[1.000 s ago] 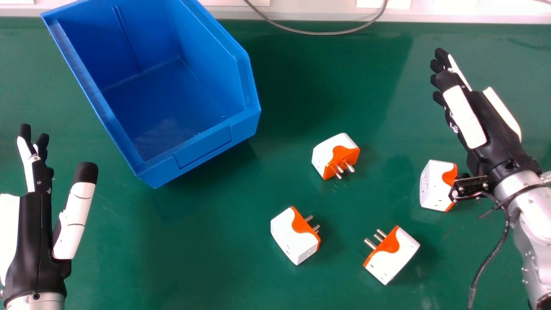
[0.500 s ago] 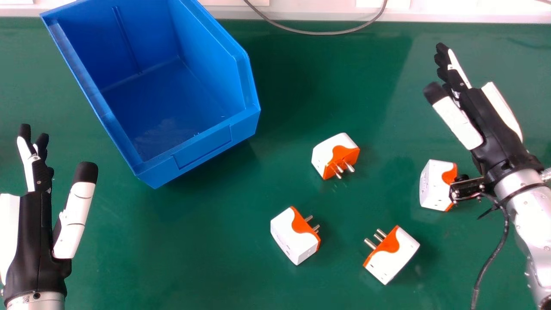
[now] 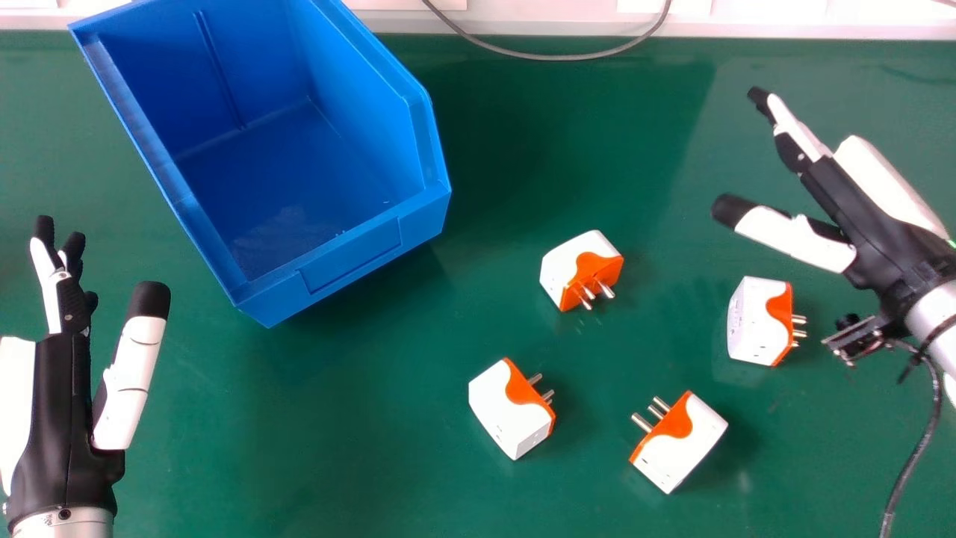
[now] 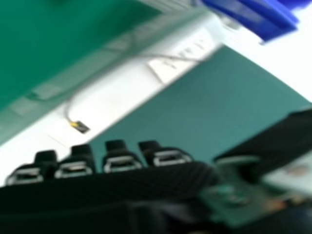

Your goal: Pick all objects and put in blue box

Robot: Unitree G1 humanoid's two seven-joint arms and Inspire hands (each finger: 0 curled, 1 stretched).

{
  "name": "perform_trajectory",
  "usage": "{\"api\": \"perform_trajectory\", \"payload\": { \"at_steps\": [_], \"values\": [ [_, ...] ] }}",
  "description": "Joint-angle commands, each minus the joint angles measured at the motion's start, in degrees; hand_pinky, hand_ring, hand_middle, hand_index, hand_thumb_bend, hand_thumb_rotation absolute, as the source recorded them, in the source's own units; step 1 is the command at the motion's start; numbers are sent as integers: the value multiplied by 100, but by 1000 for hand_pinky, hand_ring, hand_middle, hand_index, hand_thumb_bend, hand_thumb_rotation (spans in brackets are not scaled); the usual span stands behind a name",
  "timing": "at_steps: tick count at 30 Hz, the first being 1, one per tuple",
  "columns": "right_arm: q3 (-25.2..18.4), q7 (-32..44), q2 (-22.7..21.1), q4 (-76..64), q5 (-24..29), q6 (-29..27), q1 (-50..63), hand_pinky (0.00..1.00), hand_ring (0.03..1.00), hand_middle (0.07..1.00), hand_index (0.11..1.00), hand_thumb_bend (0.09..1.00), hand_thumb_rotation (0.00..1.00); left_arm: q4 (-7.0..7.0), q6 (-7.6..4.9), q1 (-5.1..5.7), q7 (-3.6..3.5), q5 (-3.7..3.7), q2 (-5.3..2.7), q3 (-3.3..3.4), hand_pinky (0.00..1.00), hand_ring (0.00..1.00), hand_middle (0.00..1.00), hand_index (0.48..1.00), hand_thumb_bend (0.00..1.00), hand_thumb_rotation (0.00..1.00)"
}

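In the head view the blue box (image 3: 351, 258) stands at the upper left, with nothing in it. Four white-and-orange plug adapters lie on the green table: one adapter (image 3: 562, 278) right of the box, a second adapter (image 3: 502, 415) below it, a third adapter (image 3: 691, 441) lower right, and a fourth adapter (image 3: 750, 321) near the right arm. My right hand (image 3: 859, 202) is open above and right of the fourth, thumb apart, holding nothing. In the right hand view my right hand (image 4: 122, 183) shows its fingertips. My left hand (image 3: 60, 403) is open and empty at the left edge.
A grey cable (image 3: 553, 57) curves over the table's far edge beside a white ledge (image 3: 523, 22). A black cable (image 3: 915, 456) hangs from the right wrist, and a small camera mount (image 3: 859, 338) sits near the fourth adapter.
My right hand has shifted right and turned, its thumb swinging out from the fingers. The fourth adapter's pins are now uncovered. My left hand and the adapters have stayed put.
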Motion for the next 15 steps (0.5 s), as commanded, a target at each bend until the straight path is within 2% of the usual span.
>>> {"api": "perform_trajectory", "payload": {
  "at_steps": [1, 3, 10, 15],
  "values": [
    [80, 212, -262, -164, -28, 184, -202, 929, 1000, 1000, 998, 698, 638, -108, -45, -10, 76, -17, -21, 1, 948, 1000, 1000, 1000, 739, 1000],
    [196, 395, -385, -204, -126, 342, -281, 926, 1000, 1000, 995, 736, 561, -151, -5, 0, 81, -9, -42, -8, 946, 1000, 1000, 1000, 747, 1000],
    [599, 745, -699, -189, -553, 573, -603, 912, 1000, 1000, 984, 811, 560, -204, 63, -6, 64, -52, -65, -17, 948, 1000, 1000, 1000, 744, 1000],
    [806, 801, -843, -132, -786, 572, -723, 910, 1000, 1000, 981, 849, 577, -176, 70, -7, 21, -99, -31, 4, 945, 1000, 1000, 1000, 744, 1000]
  ]
}}
